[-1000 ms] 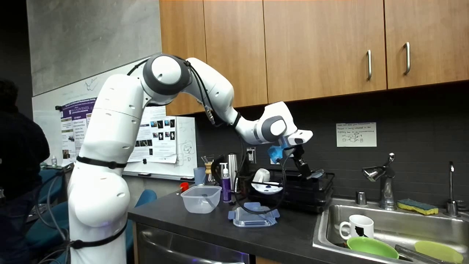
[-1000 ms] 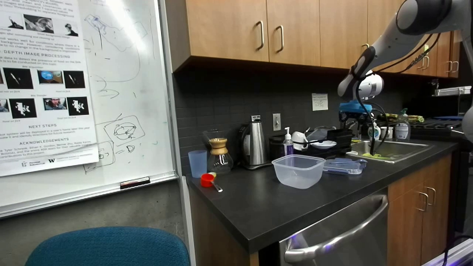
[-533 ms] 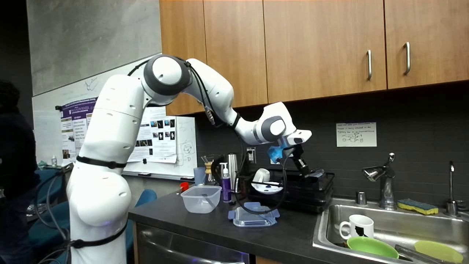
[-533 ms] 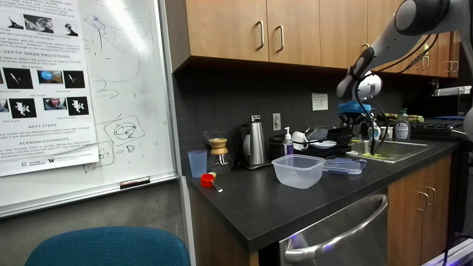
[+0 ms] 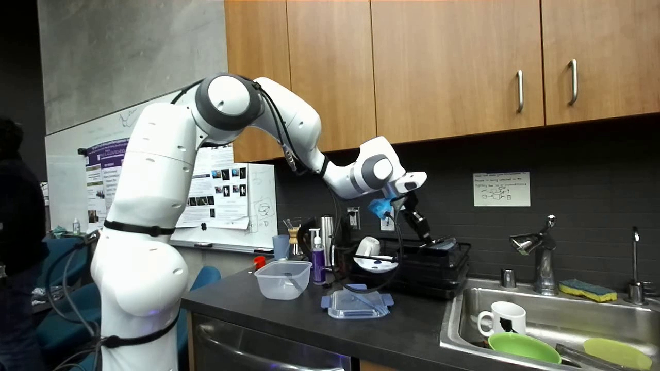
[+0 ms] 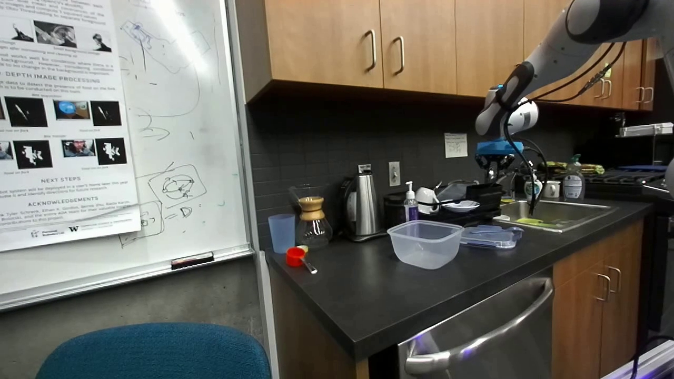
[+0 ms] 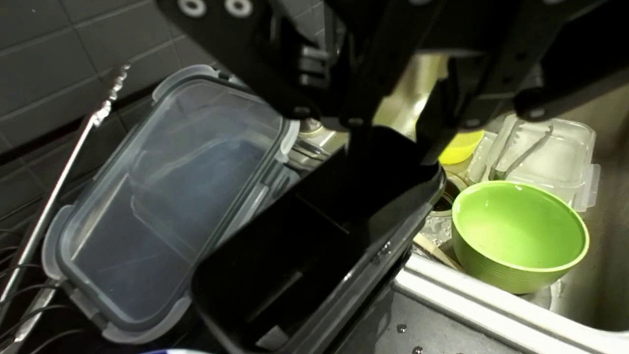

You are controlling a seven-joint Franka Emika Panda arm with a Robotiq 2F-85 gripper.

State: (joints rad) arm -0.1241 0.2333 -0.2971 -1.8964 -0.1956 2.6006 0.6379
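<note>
"At the working end, how is the gripper [image 7: 396, 145] set?"

"Its 2 fingers [image 7: 437, 123] are spread apart, and nothing is seen clasped between them."

"And where is the nearest thing found?"

"Directly beyond the fingers, in the wrist view, the black bin [image 7: 314, 236] is seen. It is met at its upper-right end; from there its long axis is carried toward the lower left, so most of its length is left to that side. Whether its rim is touched cannot be told."

"Is the bin flanked by anything?"

"Just beside it, along its upper-left flank, a clear container [image 7: 177, 191] is laid with its long axis running roughly the same way. Past the opposite flank, a green bowl [image 7: 521, 231] is held in the sink [image 7: 467, 295], apart from the bin."

"And from outside?"

"Over the black dish rack [image 5: 412, 273], in an exterior view, the gripper is held by the only arm [image 5: 160, 165] present."
</note>
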